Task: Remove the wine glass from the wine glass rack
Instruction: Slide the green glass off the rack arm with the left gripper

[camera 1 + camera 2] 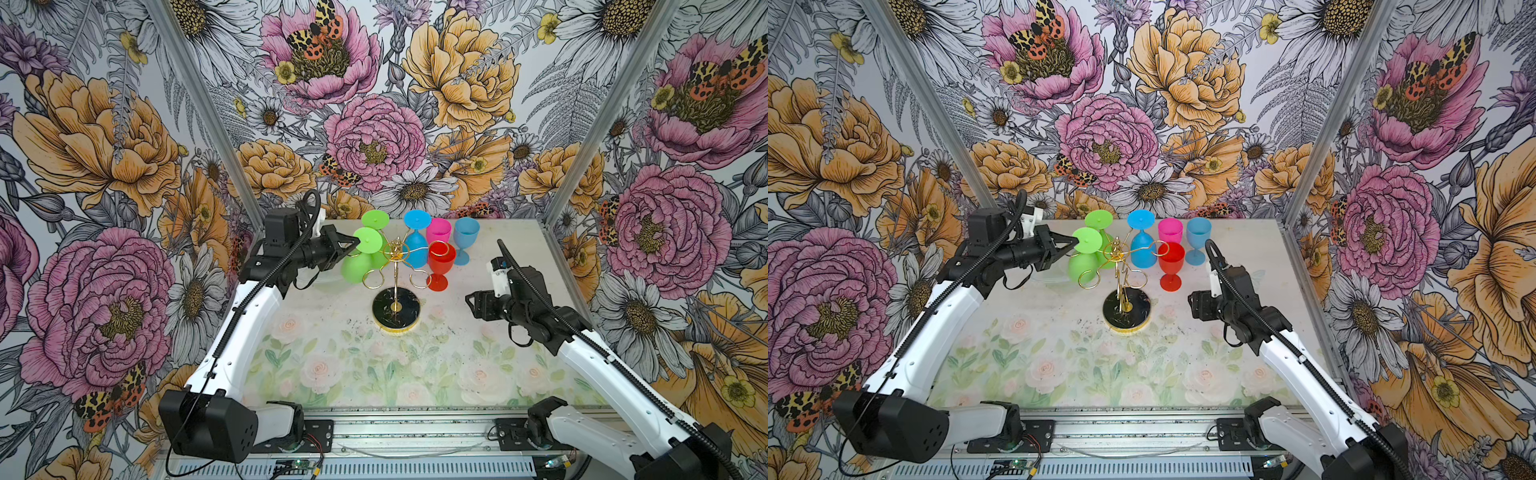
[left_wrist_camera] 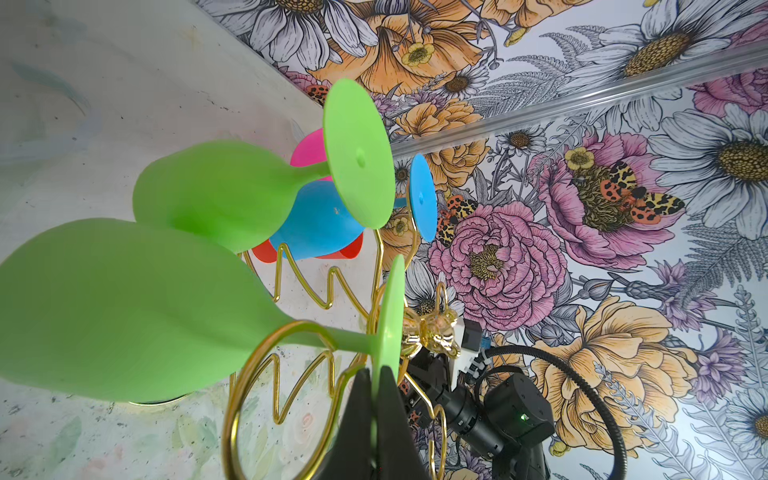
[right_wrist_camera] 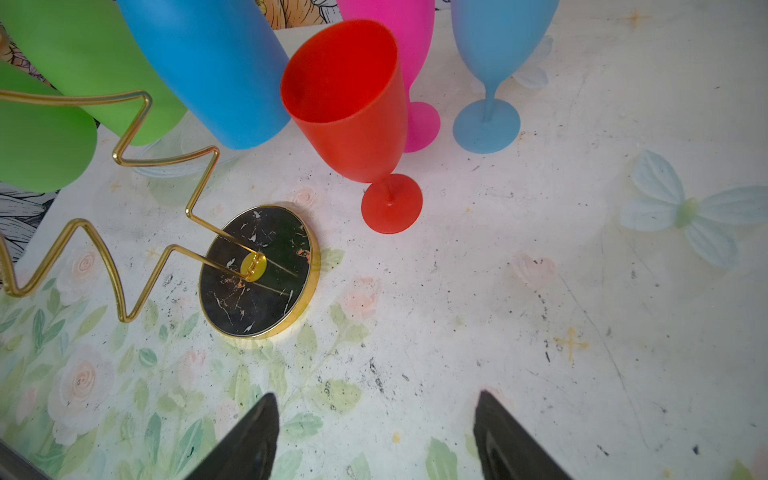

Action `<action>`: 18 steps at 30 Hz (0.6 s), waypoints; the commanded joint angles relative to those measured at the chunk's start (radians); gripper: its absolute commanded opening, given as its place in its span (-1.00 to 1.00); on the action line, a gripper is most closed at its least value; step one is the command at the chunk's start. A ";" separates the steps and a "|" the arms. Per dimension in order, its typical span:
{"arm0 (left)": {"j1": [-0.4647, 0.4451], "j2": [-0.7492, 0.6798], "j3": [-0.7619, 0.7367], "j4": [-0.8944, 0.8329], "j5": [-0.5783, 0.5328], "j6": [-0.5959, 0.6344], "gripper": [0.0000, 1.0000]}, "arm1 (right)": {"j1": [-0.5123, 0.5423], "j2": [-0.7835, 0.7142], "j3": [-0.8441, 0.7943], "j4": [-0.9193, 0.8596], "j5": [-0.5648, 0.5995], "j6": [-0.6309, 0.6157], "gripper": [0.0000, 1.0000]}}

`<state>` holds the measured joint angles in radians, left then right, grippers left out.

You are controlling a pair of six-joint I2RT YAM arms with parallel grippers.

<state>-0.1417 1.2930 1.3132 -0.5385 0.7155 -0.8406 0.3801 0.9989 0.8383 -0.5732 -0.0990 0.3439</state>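
The gold wire wine glass rack (image 1: 396,309) (image 1: 1126,309) stands mid-table on its round black base (image 3: 257,270). A green wine glass (image 1: 356,268) (image 1: 1081,270) (image 2: 124,307) hangs upside down from its left hook, the stem through a gold loop (image 2: 249,374). My left gripper (image 1: 353,245) (image 1: 1073,242) (image 2: 376,374) is shut on the rim of that glass's foot disc (image 2: 392,316). A second green glass (image 1: 375,219) (image 2: 220,195) and a blue glass (image 1: 415,249) also hang on the rack. My right gripper (image 1: 471,303) (image 3: 376,395) hovers open over bare table, right of the base.
Three glasses stand upright behind and right of the rack: red (image 1: 441,257) (image 3: 349,112), pink (image 1: 438,230) and light blue (image 1: 466,235) (image 3: 494,62). Flowered walls enclose the table on three sides. The rack's front hooks (image 1: 374,280) carry nothing.
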 commanded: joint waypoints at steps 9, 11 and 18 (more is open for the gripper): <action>0.059 -0.003 -0.002 0.086 -0.043 -0.061 -1.00 | 0.003 -0.032 -0.022 0.026 0.008 0.014 0.51; 0.069 -0.001 -0.006 0.103 -0.037 -0.073 -1.00 | 0.004 -0.034 -0.024 0.026 0.007 0.015 0.50; 0.125 -0.045 -0.042 0.109 -0.089 -0.068 -1.00 | 0.004 -0.036 -0.030 0.024 -0.002 0.019 0.50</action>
<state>-0.0475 1.2911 1.2972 -0.4622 0.6781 -0.9031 0.3801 0.9813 0.8200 -0.5659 -0.0998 0.3515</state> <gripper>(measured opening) 0.050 0.752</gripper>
